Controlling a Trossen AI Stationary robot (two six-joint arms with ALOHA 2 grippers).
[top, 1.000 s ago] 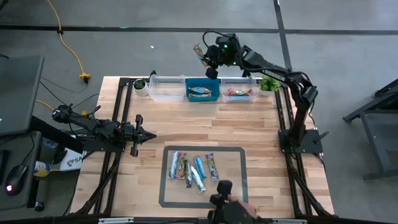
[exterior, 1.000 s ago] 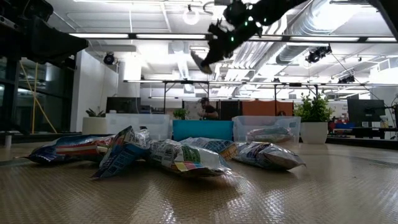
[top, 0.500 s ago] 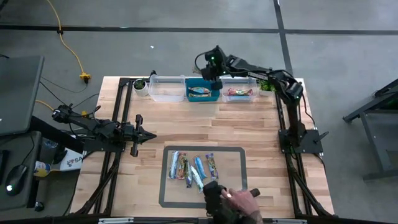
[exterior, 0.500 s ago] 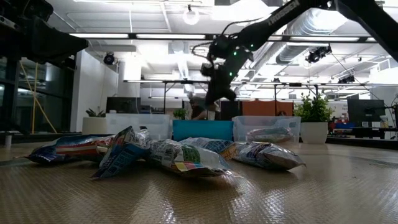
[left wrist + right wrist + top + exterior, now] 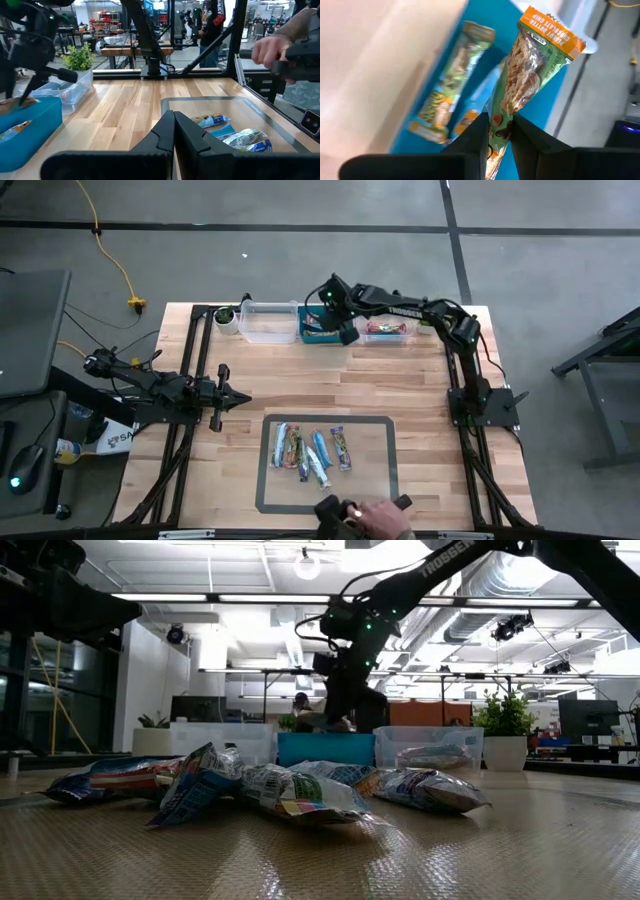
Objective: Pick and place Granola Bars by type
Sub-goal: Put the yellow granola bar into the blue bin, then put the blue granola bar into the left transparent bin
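My right gripper hangs over the blue bin at the table's far edge, shut on a granola bar in a green and orange wrapper. Another green and orange bar lies on the bin's floor. Several more bars in blue, teal and mixed wrappers lie flat inside a grey taped rectangle near the front. A red-orange bar lies in the clear bin to the blue bin's right. My left gripper waits shut and level at the table's left side. My right gripper pinches the bar between its two fingers, on the wrapper's two long edges near one end. The fingers slant down from the far right. The bar lies along them and sticks out past the tips to its orange sealed end, above the bin's floor.
An empty-looking clear bin stands left of the blue one. Small potted plants flank the row. At the near edge a person's hand holds a dark device. Bare wood lies between bins and rectangle.
My right gripper has come down from high beyond the table's far edge to just over the blue bin, shifting toward the near side and rolling its wrist, with the bar still pinched. The person's hand at the near edge has shifted.
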